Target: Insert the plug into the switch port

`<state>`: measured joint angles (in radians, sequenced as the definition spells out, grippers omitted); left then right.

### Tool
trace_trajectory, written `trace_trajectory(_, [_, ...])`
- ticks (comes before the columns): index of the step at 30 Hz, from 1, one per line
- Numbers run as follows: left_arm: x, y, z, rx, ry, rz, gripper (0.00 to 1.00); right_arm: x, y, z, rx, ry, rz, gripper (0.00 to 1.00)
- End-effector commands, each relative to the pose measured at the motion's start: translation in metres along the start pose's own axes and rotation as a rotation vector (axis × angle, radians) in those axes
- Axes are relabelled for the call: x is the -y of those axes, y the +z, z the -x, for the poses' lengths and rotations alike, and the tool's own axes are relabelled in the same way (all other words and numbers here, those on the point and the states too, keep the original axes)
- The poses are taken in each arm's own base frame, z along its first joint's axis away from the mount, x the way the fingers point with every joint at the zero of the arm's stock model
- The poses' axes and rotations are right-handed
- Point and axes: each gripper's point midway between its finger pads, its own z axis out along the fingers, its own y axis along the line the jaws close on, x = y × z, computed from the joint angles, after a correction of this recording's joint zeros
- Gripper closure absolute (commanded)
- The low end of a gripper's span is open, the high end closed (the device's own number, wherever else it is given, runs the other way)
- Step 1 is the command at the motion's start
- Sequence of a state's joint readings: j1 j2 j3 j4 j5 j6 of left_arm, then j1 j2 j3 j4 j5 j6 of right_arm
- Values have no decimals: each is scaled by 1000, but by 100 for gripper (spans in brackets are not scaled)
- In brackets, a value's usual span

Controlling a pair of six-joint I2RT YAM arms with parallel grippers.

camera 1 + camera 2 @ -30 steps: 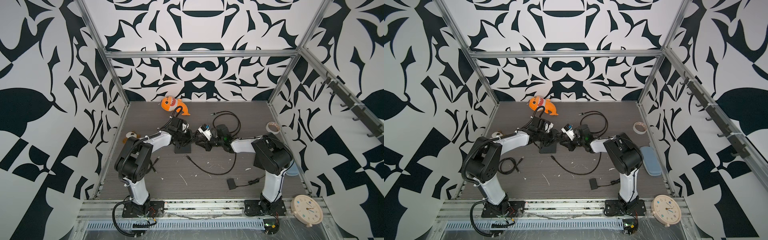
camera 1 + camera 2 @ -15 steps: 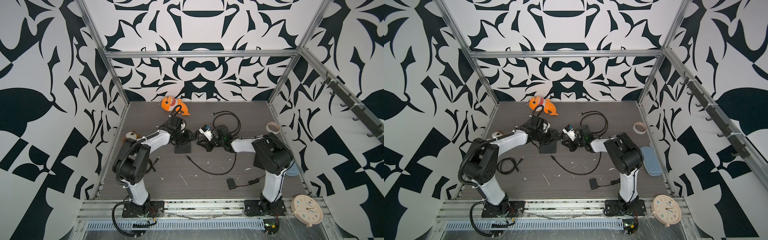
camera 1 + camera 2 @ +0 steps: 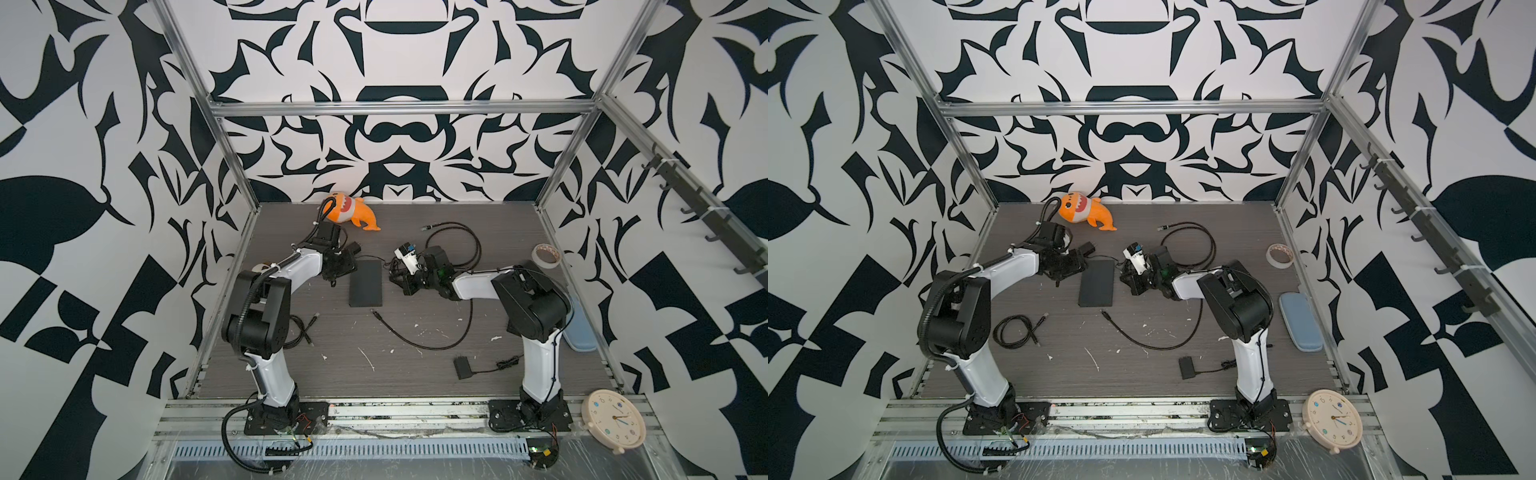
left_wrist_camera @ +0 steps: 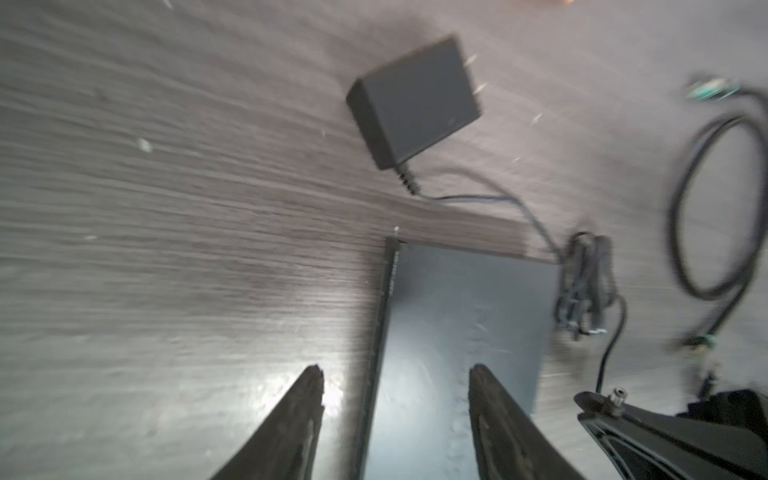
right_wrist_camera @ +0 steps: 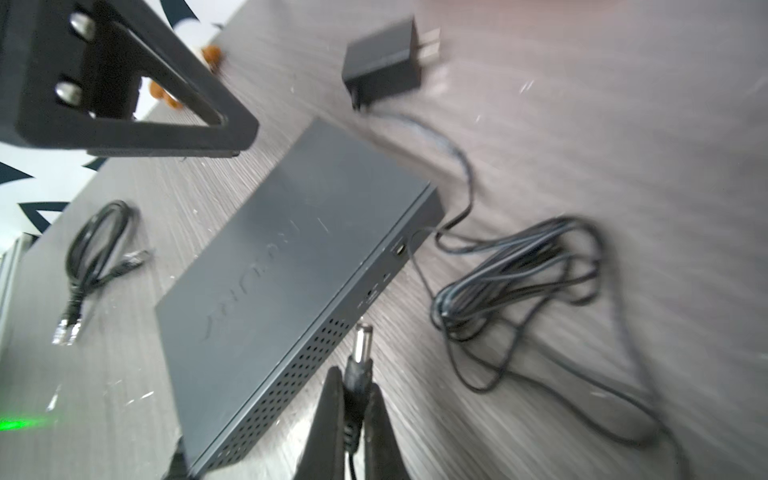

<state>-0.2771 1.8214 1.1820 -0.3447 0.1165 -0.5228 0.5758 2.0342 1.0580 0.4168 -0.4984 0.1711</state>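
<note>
Well, starting at the left wall, a coiled black network cable point(image 3: 1013, 330) lies on the grey table point(image 3: 415, 382) close by the left arm point(image 3: 955, 316). Further in, the left gripper point(image 4: 397, 372) hangs low at the left long edge of the switch point(image 3: 365, 283), its jaws well apart with nothing between them. From its wrist view one finger point(image 4: 303, 403) is over bare table and the other over the switch's top; I cannot tell whether either touches.

The switch, a flat dark box, lies in the middle of the table between the two grippers. Just beyond its far left corner sits the black power adapter point(image 3: 355, 248), prongs showing. Its thin cord runs past the switch's far end into a loose tangle point(image 5: 519, 282) on the right side. By the back wall lies an orange shark toy point(image 3: 349, 212).

Right of the switch, the right gripper point(image 5: 354, 380) is pinched tight on the plug point(image 5: 360, 349), a barrel connector whose metal tip pokes out past the fingertips toward the switch's port side. The tip is near that face, by the vented corner, but not in any port.

Farther right are a roll of tape point(image 3: 546, 254), a blue case point(image 3: 1300, 316) and a round clock point(image 3: 615, 419) on the front rail.
</note>
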Motion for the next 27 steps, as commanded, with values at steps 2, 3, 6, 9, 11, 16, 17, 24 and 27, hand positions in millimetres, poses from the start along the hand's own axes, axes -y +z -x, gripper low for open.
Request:
trace_trajectory(2, [6, 8, 1, -26, 33, -19, 41, -12, 8, 20, 51, -20, 9, 95])
trace_trajectory(3, [6, 10, 1, -31, 32, -23, 41, -14, 11, 18, 47, -21, 12, 95])
trace_trajectory(6, [8, 18, -2, -51, 43, -42, 41, -23, 15, 14, 47, -23, 50, 95])
trace_trajectory(9, [12, 23, -4, -71, 76, -70, 41, -42, 17, 12, 58, -43, 113, 95])
trace_trajectory(11, [15, 24, -5, -84, 96, -85, 41, -55, 20, 10, 51, -57, 149, 95])
trace_trajectory(16, [25, 22, -7, -103, 155, -139, 41, -72, 24, 5, 45, -61, 215, 95])
trace_trajectory(17, [26, 22, -8, -107, 170, -148, 41, -71, 23, 6, 50, -62, 213, 95])
trace_trajectory(24, [22, 22, -8, -120, 293, -121, 42, -30, 0, 2, -44, -51, 70, 95])
trace_trajectory(27, [23, 22, -5, -117, 343, -120, 42, -5, -3, 0, -119, -38, -24, 95])
